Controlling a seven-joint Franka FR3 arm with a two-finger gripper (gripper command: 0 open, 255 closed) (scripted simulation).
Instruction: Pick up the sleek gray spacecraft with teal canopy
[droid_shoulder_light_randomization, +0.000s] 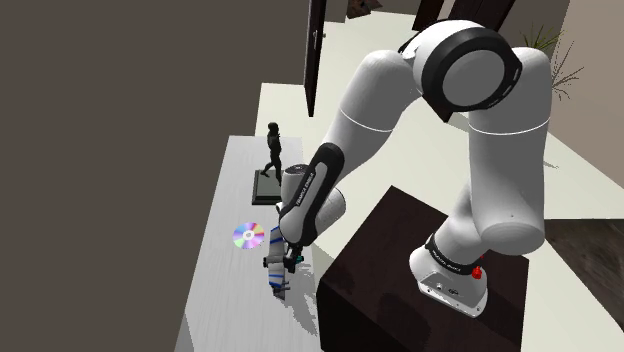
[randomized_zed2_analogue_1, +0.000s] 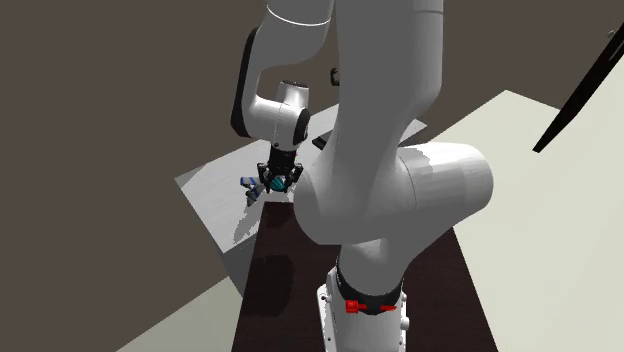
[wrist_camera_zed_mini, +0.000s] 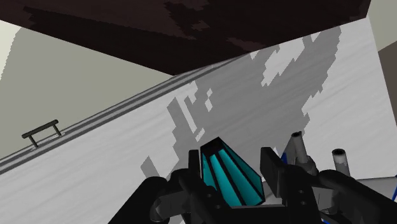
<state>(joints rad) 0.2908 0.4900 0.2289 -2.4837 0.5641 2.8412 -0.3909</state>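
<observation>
The grey spacecraft (wrist_camera_zed_mini: 305, 167) with a teal canopy (wrist_camera_zed_mini: 230, 178) sits clasped between my black fingers (wrist_camera_zed_mini: 272, 170). My gripper (droid_shoulder_light_randomization: 287, 260) is shut on it, near the table edge closest to the stand. In the shoulder view the spacecraft (droid_shoulder_light_randomization: 274, 252) shows grey with blue stripes, hanging a little above the pale table (droid_shoulder_light_randomization: 215, 290), with its shadow beneath it. In the second exterior view the gripper (randomized_zed2_analogue_1: 280, 182) points down with the teal canopy (randomized_zed2_analogue_1: 279, 185) between the fingers and the spacecraft's blue-striped part (randomized_zed2_analogue_1: 250, 186) sticking out to that view's left.
A shiny disc (droid_shoulder_light_randomization: 249, 236) lies on the table just beyond the gripper. A dark figurine (droid_shoulder_light_randomization: 273, 150) stands on a dark flat base (droid_shoulder_light_randomization: 264, 186) farther back. The dark stand (droid_shoulder_light_randomization: 385, 280) borders the table at the shoulder view's right. A dark wall runs along the table's far side.
</observation>
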